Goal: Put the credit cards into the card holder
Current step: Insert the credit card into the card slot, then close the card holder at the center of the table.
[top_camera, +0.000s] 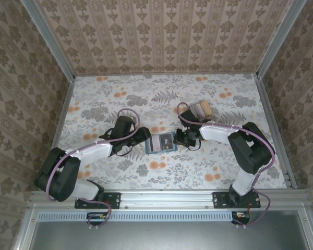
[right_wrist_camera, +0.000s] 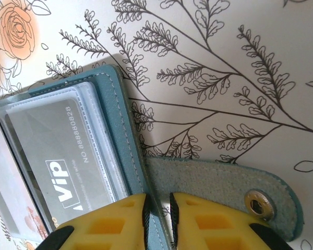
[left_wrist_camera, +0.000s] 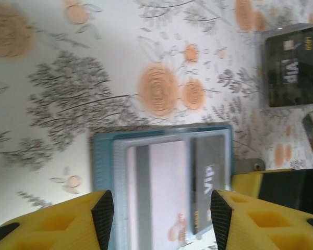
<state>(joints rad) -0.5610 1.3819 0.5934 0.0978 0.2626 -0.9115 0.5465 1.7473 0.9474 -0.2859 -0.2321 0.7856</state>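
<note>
Yellow fingers [left_wrist_camera: 57, 232] of the L jaws sit closest in the left wrist view. They stand apart w/ nothing gripped, poised just over the card holder [left_wrist_camera: 101, 166]. The holder lies open on the worktop [top_camera: 94, 99] between the two arms, sleeves facing up. A grey VIP card [left_wrist_camera: 208, 172] and a pale pink card [left_wrist_camera: 164, 182] sit in its sleeves. The R jaws, fingers [right_wrist_camera: 104, 229] nearly together, are part open at the holder's teal edge beside the snap strap [right_wrist_camera: 219, 182], apparently about to grip it.

Step in hand, as a judgement: prob. about to fold the holder shut, w/ the L side free and the R side not yet gripping. The next move prob. calls for closing the holder. The R jaws have yet to close on its edge.

Hard to tell: the holder's near part is cut off by the L fingers, so free sleeves can't be counted. Can't say if the cards are fully seated. The dark VIP panel [left_wrist_camera: 291, 65] is prob. the box's side, but that's unconfirmed.
</note>
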